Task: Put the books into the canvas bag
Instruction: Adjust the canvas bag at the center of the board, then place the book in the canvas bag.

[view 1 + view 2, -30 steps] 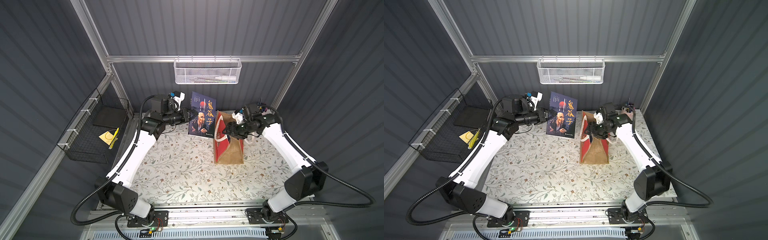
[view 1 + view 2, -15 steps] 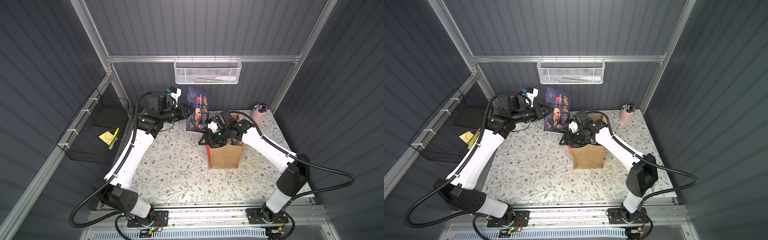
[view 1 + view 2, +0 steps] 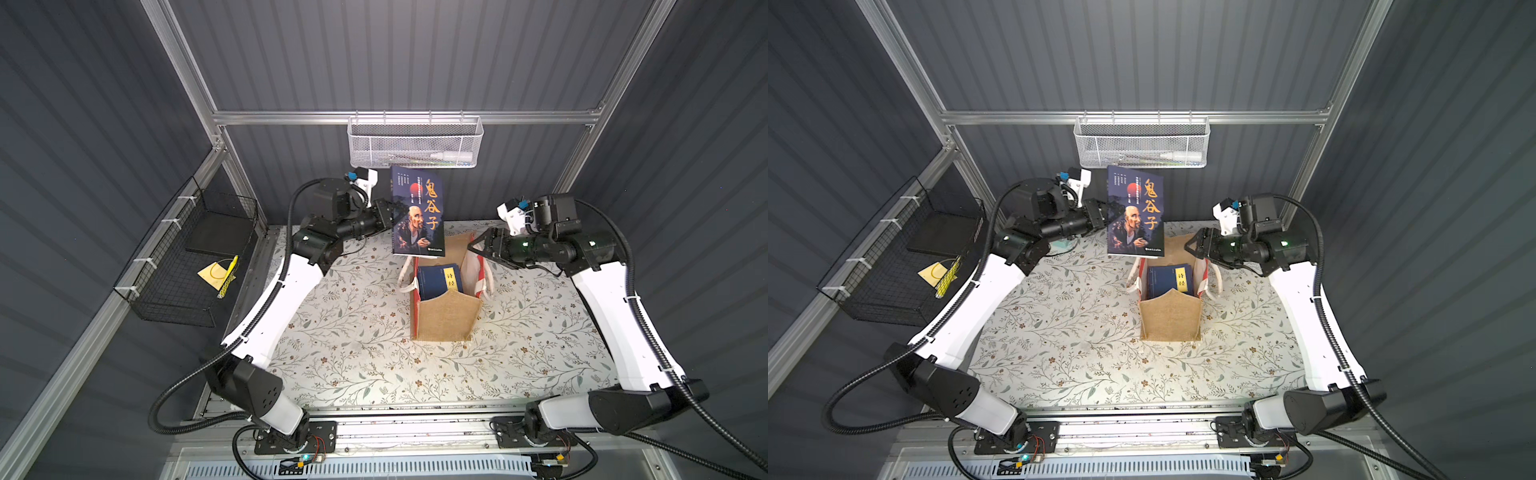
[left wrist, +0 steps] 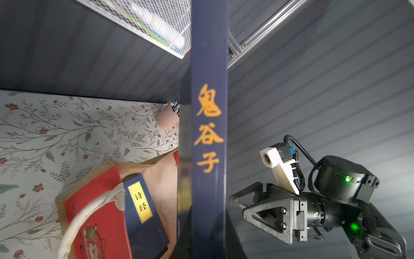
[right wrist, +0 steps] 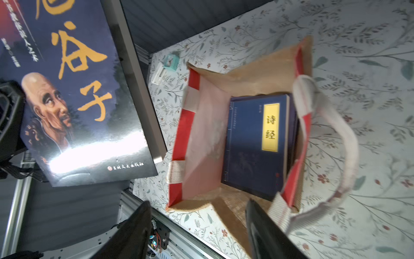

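Observation:
The canvas bag point(image 3: 446, 316) point(image 3: 1169, 320) stands upright mid-table with its mouth open. A navy book with a yellow label point(image 3: 440, 282) point(image 5: 255, 143) leans inside it. My left gripper point(image 3: 390, 218) is shut on the left edge of a dark book with an old-man portrait point(image 3: 417, 212) point(image 3: 1136, 212) and holds it upright in the air above the bag's far left corner. In the left wrist view its spine point(image 4: 208, 134) fills the centre. My right gripper point(image 3: 473, 248) point(image 5: 197, 204) hangs open over the bag's far right rim, holding nothing, beside a white handle point(image 5: 331, 143).
A white mesh basket point(image 3: 415, 145) hangs on the back wall just above the raised book. On the left wall is a black wire basket point(image 3: 183, 270) holding a yellow sheet point(image 3: 216, 272). A pink pen cup point(image 4: 167, 118) and a mint-green clock point(image 5: 171, 61) stand at the table's far edge.
The right arm reached across the bag's mouth, then drew back to the far right side with its jaws a little wider. The bag now stands with its mouth spread. The left gripper still holds the portrait book up.

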{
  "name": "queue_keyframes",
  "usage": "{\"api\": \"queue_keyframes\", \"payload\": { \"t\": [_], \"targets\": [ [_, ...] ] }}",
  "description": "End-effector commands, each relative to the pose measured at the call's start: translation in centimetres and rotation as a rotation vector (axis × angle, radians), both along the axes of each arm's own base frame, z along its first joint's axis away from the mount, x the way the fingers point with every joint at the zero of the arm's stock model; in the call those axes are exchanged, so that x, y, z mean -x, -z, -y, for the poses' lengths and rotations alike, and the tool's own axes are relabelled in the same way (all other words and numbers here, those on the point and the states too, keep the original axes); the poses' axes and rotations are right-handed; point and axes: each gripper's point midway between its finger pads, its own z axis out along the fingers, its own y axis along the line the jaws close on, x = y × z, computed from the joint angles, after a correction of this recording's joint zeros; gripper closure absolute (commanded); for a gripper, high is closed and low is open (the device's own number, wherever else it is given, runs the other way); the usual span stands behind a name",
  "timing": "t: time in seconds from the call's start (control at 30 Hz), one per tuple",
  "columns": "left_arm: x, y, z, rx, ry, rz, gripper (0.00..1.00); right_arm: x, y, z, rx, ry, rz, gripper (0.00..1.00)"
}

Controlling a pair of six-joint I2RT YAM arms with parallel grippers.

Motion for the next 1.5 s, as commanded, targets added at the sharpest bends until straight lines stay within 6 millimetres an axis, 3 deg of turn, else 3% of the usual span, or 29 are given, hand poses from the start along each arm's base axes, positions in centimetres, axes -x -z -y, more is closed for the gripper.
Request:
{"api": "queue_keyframes", "payload": {
  "t": [0.0,0.1,0.23,0.4,0.57,0.67,0.9,1.0,1.17,1.27,1.4,1.47],
  "targets": [
    [0.0,-1.5,3.2,0.011,0.010,0.085,1.00,0.7,4.7,0.9,0.059,-0.016,-0.128,0.32],
    [-0.4,1.4,5.5,-0.056,0.001,0.070,1.00,0.7,6.8,0.6,0.051,-0.022,-0.173,0.33],
    [-0.9,5.5,6.7,-0.183,-0.042,0.050,1.00,0.9,9.4,0.6,0.062,-0.027,-0.226,0.39],
    [0.5,8.1,7.7,-0.286,-0.018,0.042,1.00,1.4,11.0,1.0,0.091,-0.031,-0.255,0.47],
    [1.9,8.8,7.7,-0.371,-0.011,0.069,1.00,1.9,11.1,1.4,0.108,-0.022,-0.248,0.52],
    [2.9,9.7,7.6,-0.456,-0.005,0.070,1.00,2.1,10.0,1.7,0.115,-0.015,-0.214,0.51],
    [5.5,10.9,9.3,-0.566,0.055,0.091,1.00,2.2,6.5,3.7,0.187,0.052,-0.107,0.33],
    [5.5,11.8,9.3,-0.585,0.033,0.048,1.00,1.7,7.5,4.9,0.233,0.092,-0.126,0.31],
    [4.6,13.9,9.1,-0.629,-0.033,-0.060,1.00,0.7,9.8,3.1,0.149,0.037,-0.195,0.31],
    [4.1,15.1,9.0,-0.647,-0.078,-0.121,1.00,0.0,10.5,2.0,0.092,0.011,-0.214,0.40],
    [3.2,15.8,9.7,-0.592,-0.132,-0.183,1.00,-0.1,11.0,1.6,0.076,-0.006,-0.229,0.73],
    [2.5,15.7,10.5,-0.512,-0.131,-0.210,1.00,0.1,11.1,1.5,0.071,-0.010,-0.228,0.84]
  ]
}}
